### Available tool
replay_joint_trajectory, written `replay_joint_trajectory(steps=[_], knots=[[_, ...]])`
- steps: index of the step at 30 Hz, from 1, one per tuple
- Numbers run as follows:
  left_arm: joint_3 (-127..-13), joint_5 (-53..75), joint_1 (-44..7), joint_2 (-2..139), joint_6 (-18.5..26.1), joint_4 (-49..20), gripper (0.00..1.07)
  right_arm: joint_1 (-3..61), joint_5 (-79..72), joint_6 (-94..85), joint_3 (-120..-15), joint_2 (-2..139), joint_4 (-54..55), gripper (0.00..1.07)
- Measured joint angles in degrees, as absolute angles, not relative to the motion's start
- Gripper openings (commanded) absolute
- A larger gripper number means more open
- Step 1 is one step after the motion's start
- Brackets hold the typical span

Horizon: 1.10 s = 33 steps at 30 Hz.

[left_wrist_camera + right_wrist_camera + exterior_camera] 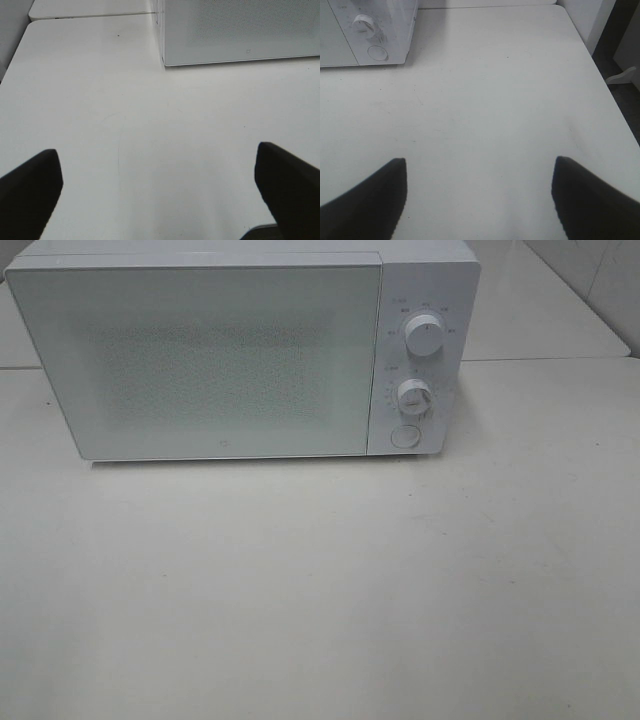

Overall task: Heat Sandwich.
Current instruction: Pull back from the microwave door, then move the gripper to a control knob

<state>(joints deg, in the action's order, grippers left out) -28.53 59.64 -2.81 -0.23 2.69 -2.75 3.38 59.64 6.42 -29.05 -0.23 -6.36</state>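
Note:
A white microwave (240,350) stands at the back of the white table with its door (200,360) shut. It has two round dials (425,337) and a round button (405,435) on its right panel. The sandwich and its plate are out of view. My left gripper (157,190) is open and empty above the table, in front of the microwave's left corner (240,30). My right gripper (477,195) is open and empty above the table, to the right of the microwave's control panel (370,30). Neither gripper shows in the exterior high view.
The white table (320,590) stretches in front of the microwave. Its right edge (615,100) drops off to a dark floor in the right wrist view. A second table surface (90,9) adjoins behind on the left.

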Motion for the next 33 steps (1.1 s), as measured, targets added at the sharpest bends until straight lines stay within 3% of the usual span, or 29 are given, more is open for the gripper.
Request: replay_joint_trajectory(steps=[26,33], knots=[[-28.5,59.6,-2.8,-0.2,2.7,-2.8,1.01,3.4,59.6,6.4,-29.0,-0.2,-6.4,0.76],[-28.5,59.6,-2.8,-0.2,2.7,-2.8,1.01,3.4,59.5,6.4,-29.6,-0.2,-6.4,0.83]])
